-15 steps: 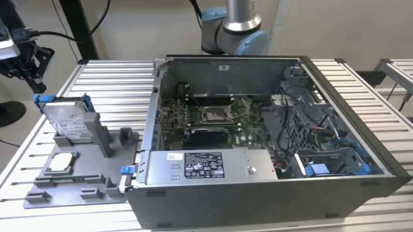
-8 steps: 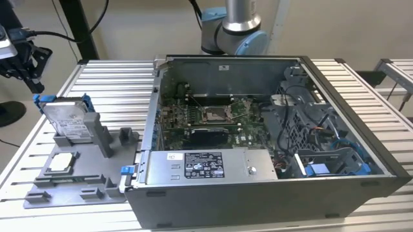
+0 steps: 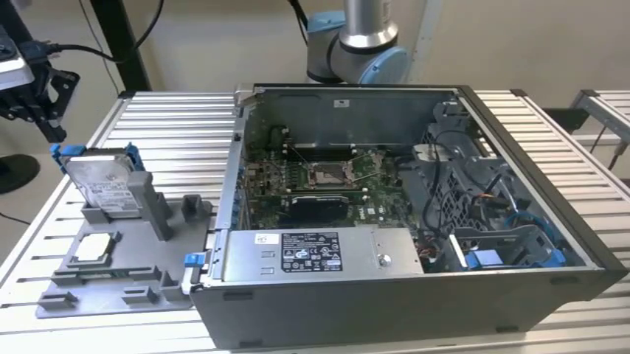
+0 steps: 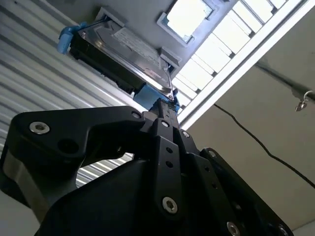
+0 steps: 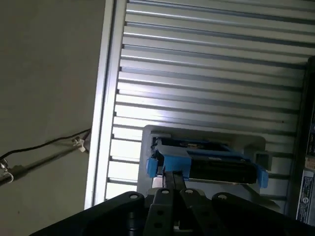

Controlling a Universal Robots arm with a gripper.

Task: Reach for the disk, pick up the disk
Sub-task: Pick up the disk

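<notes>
Disk (image 3: pixel 103 181) stands on edge in a grey fixture (image 3: pixel 108 291) on the slatted table (image 3: pixel 167 125), at the exterior view's left, beside the open computer case (image 3: pixel 394 310). Blue bracket round its edges. Small square chip (image 3: pixel 94 247) lies flat in the same fixture, nearer the camera. Gripper (image 3: pixel 52 131) hangs above and off the disk, not touching. In both wrist views the fingertips (image 4: pixel 166 105) (image 5: pixel 172 178) sit pressed together, nothing between them, pointing at the disk (image 4: pixel 123 46) (image 5: pixel 211 164)
</notes>
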